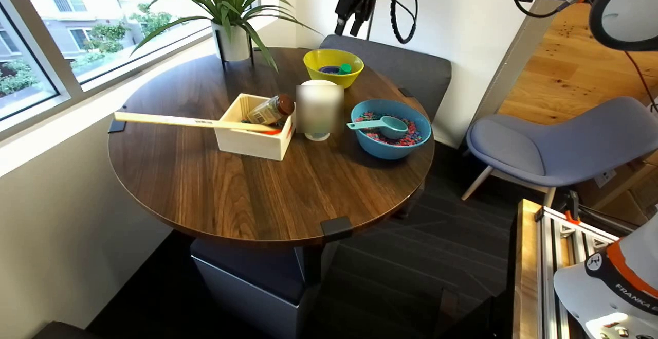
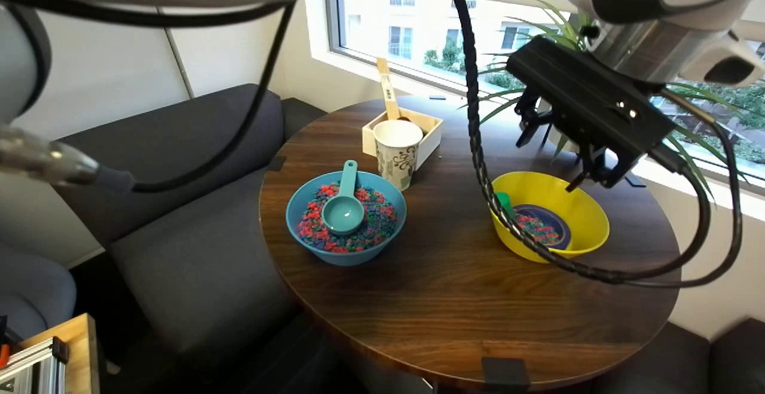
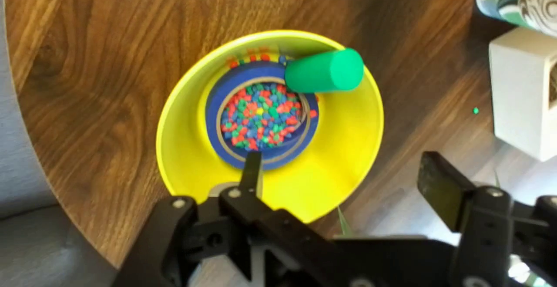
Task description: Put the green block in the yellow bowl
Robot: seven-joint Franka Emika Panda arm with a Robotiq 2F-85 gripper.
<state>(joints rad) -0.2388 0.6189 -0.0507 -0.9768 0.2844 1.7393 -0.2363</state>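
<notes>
Fingers (image 3: 444,193): spread wide; nothing held between them; in the wrist view one overlaps the yellow bowl (image 3: 185,139), its mate falls outside the rim
Gripper (image 3: 340,163): the only one I run; hangs above the bowl in both exterior views
Green block (image 3: 324,72): inside the yellow bowl, toward one side; ahead of my fingers, toward the top of the wrist view, and lower than their tips; sideways it falls between the two
Block's long axis: well off upright, I judge, round end toward the rim; exact tilt, I cannot tell
Blue ring (image 3: 256,70): low in the yellow bowl, perhaps a tape roll; coloured pellets (image 3: 261,115) in its middle; block beside or partly on it, I cannot tell which
Coming move: task looks met to me; no regrasp seems called for; I would lift straight up, since the finger over the bowl could clip rim or block if I drift
Paper cup (image 2: 397,158): upright; just beside the wooden box (image 1: 249,142)
Box contents: tilted jar (image 1: 267,111); long stick (image 1: 195,121) jutting past the edge
Blue bowl (image 1: 385,150): more pellets; teal scoop (image 1: 394,127) on top
Table (image 1: 231,195): round, dark, wood-grained; bears the lot
</notes>
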